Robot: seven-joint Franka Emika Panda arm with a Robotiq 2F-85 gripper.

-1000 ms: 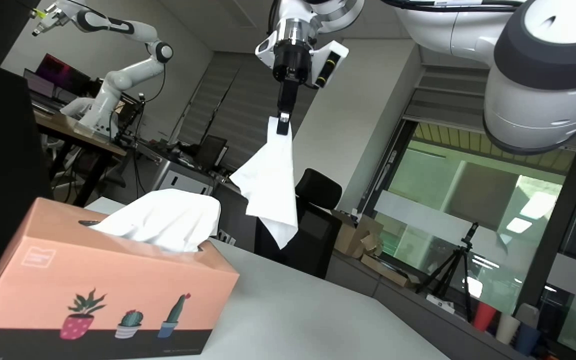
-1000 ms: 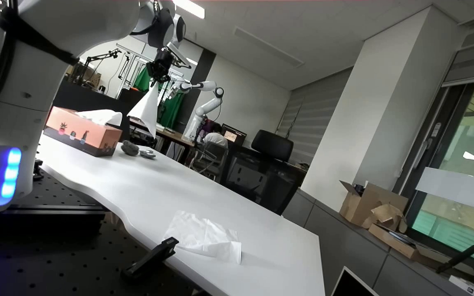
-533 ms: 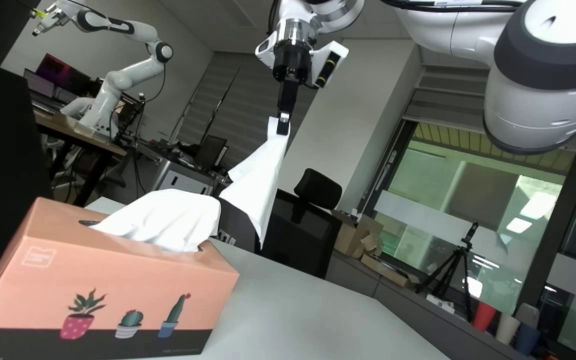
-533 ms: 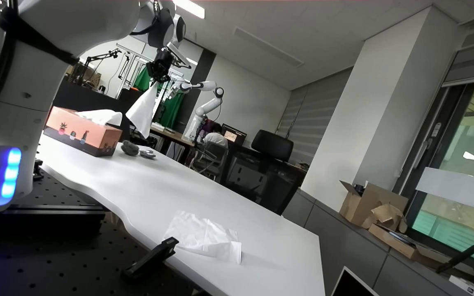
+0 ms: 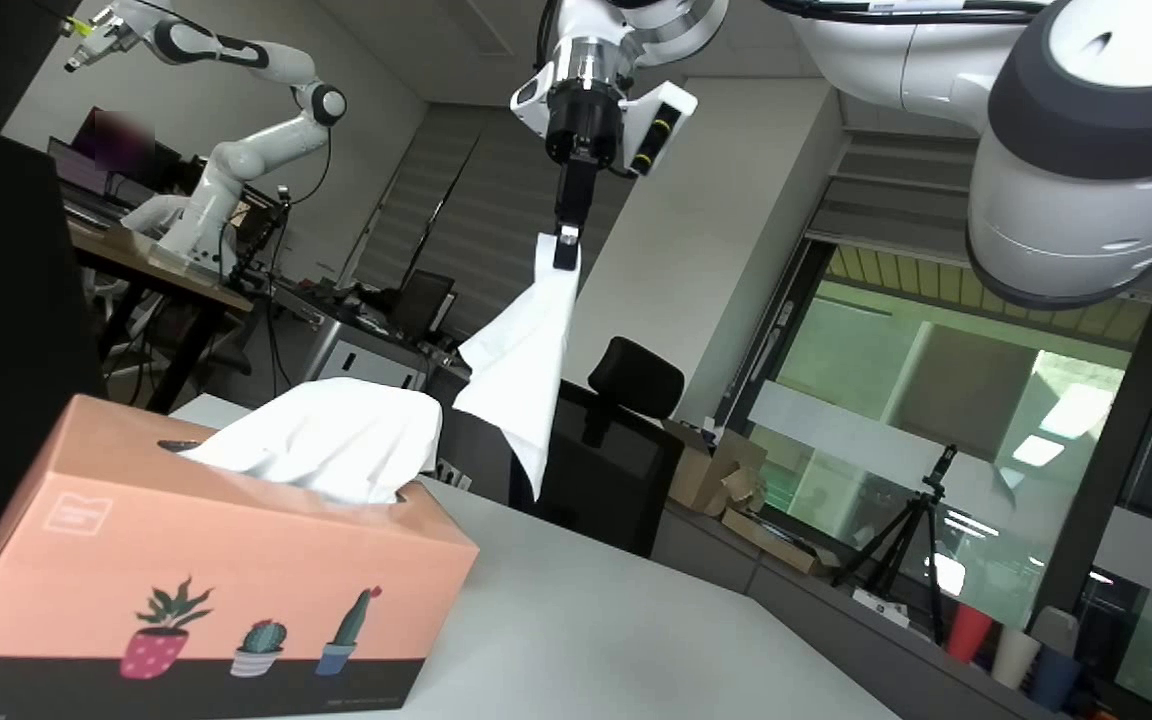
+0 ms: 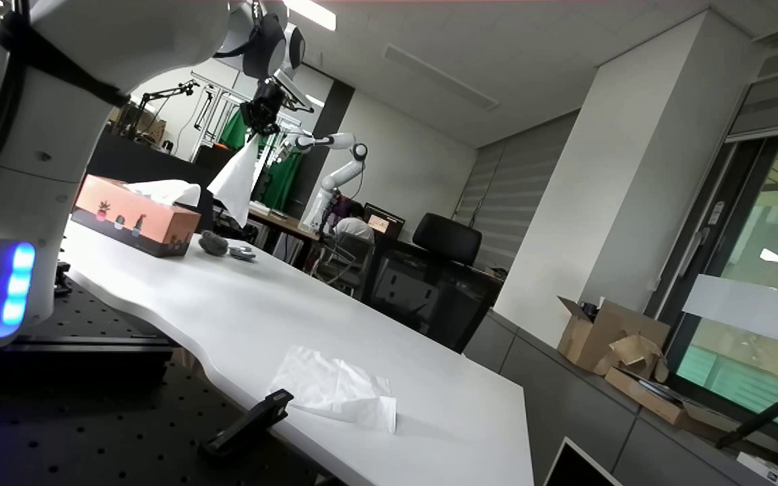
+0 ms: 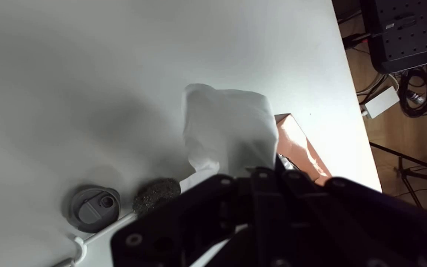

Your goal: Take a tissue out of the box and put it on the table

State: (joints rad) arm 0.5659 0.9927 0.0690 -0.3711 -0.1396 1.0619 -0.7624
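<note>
Gripper (image 5: 567, 248) pinches 1 tissue (image 5: 524, 368) — seemingly apart from box (image 5: 236, 560) — above table (image 5: 596, 635).

Tissue (image 5: 521, 365) hangs from claw (image 5: 567, 250), above table (image 5: 656, 630). Box (image 5: 226, 560) on table, below claw and to its left in both exterior views; second sheet (image 5: 336, 435) rising from box. Loose sheet (image 6: 335, 388) on table, below and well right of claw in exterior view. Wrist view: lid (image 7: 94, 208) and lump (image 7: 156, 194) left of claw, lump nearer; box right, partly behind claw and tissue.
</note>
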